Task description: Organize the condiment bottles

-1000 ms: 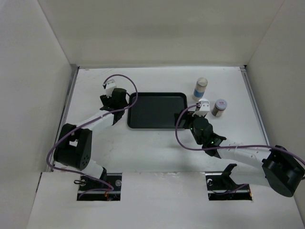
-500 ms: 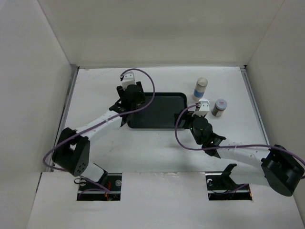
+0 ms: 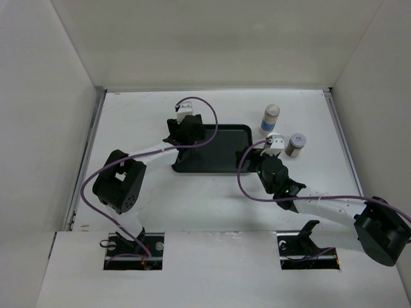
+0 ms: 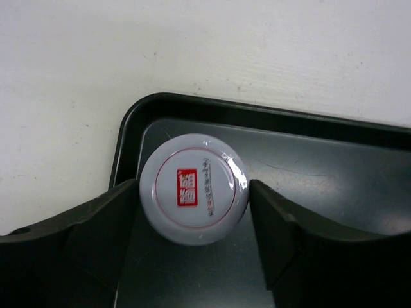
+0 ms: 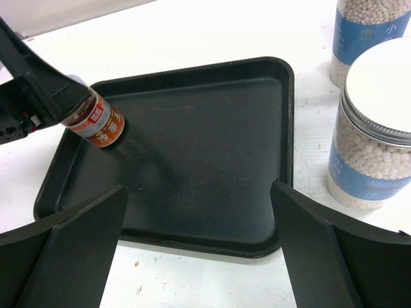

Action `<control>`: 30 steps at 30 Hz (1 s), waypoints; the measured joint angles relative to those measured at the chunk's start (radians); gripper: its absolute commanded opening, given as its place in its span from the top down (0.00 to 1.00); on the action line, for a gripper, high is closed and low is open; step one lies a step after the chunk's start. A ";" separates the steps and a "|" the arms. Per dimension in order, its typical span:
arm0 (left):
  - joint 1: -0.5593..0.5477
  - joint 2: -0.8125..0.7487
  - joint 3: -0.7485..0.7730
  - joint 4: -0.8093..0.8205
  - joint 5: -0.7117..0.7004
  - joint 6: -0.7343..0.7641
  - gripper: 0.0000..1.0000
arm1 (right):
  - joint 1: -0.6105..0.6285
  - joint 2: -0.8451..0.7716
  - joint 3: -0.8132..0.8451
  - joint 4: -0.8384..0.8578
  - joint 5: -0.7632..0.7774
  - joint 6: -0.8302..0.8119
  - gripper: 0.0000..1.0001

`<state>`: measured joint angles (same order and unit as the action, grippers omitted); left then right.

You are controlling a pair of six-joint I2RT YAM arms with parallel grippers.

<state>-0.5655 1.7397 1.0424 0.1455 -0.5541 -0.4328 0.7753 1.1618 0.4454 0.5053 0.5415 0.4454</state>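
Note:
A short dark condiment bottle (image 4: 192,189) with a pale lid and a red mark stands in the far left corner of the black tray (image 4: 321,186). My left gripper (image 4: 192,196) straddles its lid, the jaws close on either side with a thin gap on the right. In the right wrist view this bottle (image 5: 96,122) rests on the tray (image 5: 212,128). My right gripper (image 5: 196,212) hangs open over the tray's near right edge, empty. Two blue-banded bottles, one near (image 5: 372,128) and one farther (image 5: 369,32), stand just right of the tray.
From above, the tray (image 3: 221,151) lies mid-table between the arms. The tall blue-banded bottle (image 3: 271,118) and a short bottle with a pale lid (image 3: 296,144) stand right of it. White walls close in the table on three sides.
The left arm carried the bottle from left of the tray to over its far left corner, and its jaws have loosened. The right gripper opened slightly wider and barely moved.

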 measured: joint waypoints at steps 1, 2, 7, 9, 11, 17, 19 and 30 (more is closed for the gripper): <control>0.000 0.001 0.000 0.008 -0.007 0.000 0.18 | -0.002 0.000 0.000 0.000 0.000 -0.001 0.00; -0.001 0.001 0.000 0.018 -0.014 -0.003 0.14 | -0.002 0.000 0.000 0.000 0.000 -0.001 0.00; -0.007 -0.064 -0.066 0.101 -0.031 -0.013 0.02 | -0.003 -0.011 -0.002 0.000 0.000 -0.005 0.03; -0.013 -0.134 -0.124 0.124 -0.035 -0.029 0.01 | -0.003 -0.037 -0.005 -0.005 0.000 -0.008 0.15; -0.014 -0.214 -0.183 0.154 -0.036 -0.052 0.01 | -0.003 -0.082 -0.007 -0.005 -0.001 -0.011 0.41; 0.002 -0.493 -0.444 0.292 -0.030 -0.151 0.42 | -0.035 -0.206 -0.009 -0.037 -0.001 -0.002 0.67; 0.014 -0.552 -0.519 0.317 -0.016 -0.171 0.53 | -0.056 -0.213 -0.005 -0.079 0.004 0.003 0.49; 0.132 -0.655 -0.771 0.413 0.058 -0.282 0.53 | -0.256 -0.194 0.109 -0.316 0.097 -0.024 0.00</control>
<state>-0.4332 1.0843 0.2710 0.5587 -0.4957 -0.7147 0.5190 0.9680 0.5541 0.1894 0.6380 0.4210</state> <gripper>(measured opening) 0.452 0.998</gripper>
